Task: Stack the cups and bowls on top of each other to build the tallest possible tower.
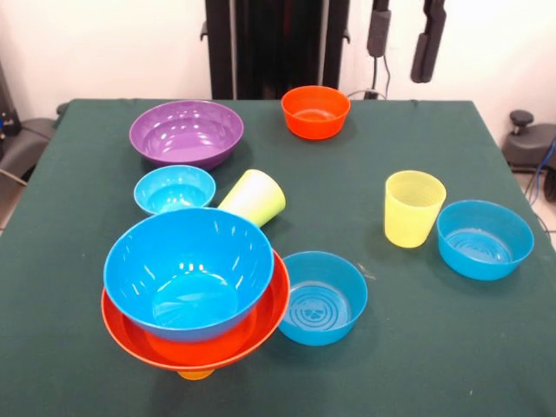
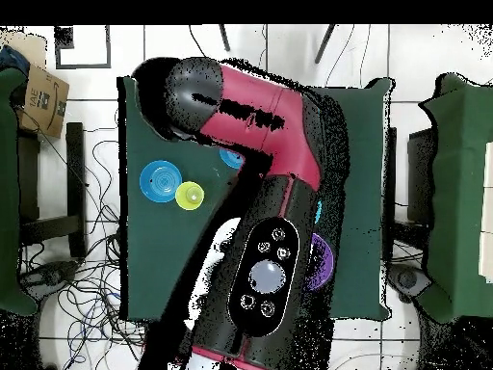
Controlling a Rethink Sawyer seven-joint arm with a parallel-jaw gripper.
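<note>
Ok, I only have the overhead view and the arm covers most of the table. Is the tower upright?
Observer: Yes. The big blue bowl sits nested in the wide orange bowl, level, on an orange cup.
Operator: Where's the green cup?
Observer: The lime green cup lies on its side just behind the tower.
Operator: And the purple bowl, anything in it?
Observer: No, the purple bowl stands upright and empty.
</note>
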